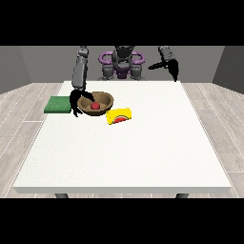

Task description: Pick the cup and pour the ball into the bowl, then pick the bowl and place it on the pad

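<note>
1. The green pad [57, 105] lies flat on the white surface [124, 152], just left of the bowl and apart from it.
2. The hand at the view's left [75, 102] hangs at the bowl's left rim, between bowl and pad. Dark fingers point down beside the rim, but I cannot tell whether they are closed on it or only alongside.
3. The brown bowl [96, 103] stands upright, with the red ball [95, 106] resting inside it, so the pour looks done.
4. The yellow cup [119, 116] lies on its side just right of the bowl and a little nearer the camera, with nothing holding it.
5. The hand at the view's right [172, 66] is raised well right of the bowl, far back, carrying nothing; its fingers I cannot make out.
6. To my eye the step in hand is taking the bowl. Next it needs a sure hold on the rim, a level lift so the ball stays in, and a short carry left onto the pad.
</note>
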Robot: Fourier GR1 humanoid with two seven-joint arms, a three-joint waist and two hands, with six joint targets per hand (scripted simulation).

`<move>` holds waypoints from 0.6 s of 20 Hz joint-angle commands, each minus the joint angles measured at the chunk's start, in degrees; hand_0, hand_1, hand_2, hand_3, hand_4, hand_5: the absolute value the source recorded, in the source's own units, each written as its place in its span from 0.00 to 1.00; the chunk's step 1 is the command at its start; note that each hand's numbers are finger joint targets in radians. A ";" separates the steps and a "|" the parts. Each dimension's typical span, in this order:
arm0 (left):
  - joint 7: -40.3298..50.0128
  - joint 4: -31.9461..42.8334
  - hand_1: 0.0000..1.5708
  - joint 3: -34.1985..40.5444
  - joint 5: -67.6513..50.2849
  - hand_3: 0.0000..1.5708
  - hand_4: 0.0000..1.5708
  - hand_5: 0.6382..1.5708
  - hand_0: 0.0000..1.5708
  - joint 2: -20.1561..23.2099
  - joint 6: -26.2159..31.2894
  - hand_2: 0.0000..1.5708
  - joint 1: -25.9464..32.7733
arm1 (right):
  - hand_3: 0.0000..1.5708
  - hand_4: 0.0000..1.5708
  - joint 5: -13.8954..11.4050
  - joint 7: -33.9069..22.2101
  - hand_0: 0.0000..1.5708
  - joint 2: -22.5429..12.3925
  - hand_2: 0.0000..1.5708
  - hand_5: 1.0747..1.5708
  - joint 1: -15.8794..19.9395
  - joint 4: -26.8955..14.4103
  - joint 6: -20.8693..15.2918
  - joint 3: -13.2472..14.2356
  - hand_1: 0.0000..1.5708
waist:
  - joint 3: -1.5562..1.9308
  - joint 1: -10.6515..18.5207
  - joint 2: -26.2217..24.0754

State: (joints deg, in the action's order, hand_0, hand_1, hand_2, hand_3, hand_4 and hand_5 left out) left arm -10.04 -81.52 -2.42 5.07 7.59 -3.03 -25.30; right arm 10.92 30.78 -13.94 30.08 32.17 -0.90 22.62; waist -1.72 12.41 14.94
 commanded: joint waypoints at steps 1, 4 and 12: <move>-1.13 -1.26 0.00 -1.44 0.43 0.00 0.33 0.99 0.00 -0.78 0.33 0.00 0.14 | 0.96 0.57 -7.79 -4.13 1.00 -2.81 1.00 0.91 -4.53 -5.17 -10.47 -3.74 1.00 | 1.52 3.10 4.72; -0.22 0.20 0.00 -2.39 0.95 0.00 0.42 0.96 0.00 -1.06 0.85 0.00 -0.74 | 0.99 0.60 -11.42 -5.73 1.00 -2.29 1.00 0.97 -5.25 -3.00 -18.22 -6.27 1.00 | 1.38 3.99 2.36; -3.03 9.24 0.00 2.28 -1.45 0.00 0.62 0.84 0.00 -0.72 0.77 0.00 2.95 | 0.60 0.54 -15.33 -28.14 1.00 -6.29 1.00 0.98 0.84 0.55 -19.43 -11.56 1.00 | 1.53 -1.85 -9.91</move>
State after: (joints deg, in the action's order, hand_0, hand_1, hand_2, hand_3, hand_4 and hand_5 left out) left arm -11.72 -76.45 -1.59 3.39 7.25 -1.01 -23.51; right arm -1.86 14.17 -18.87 28.63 32.90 -19.74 14.10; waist -1.02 14.10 9.24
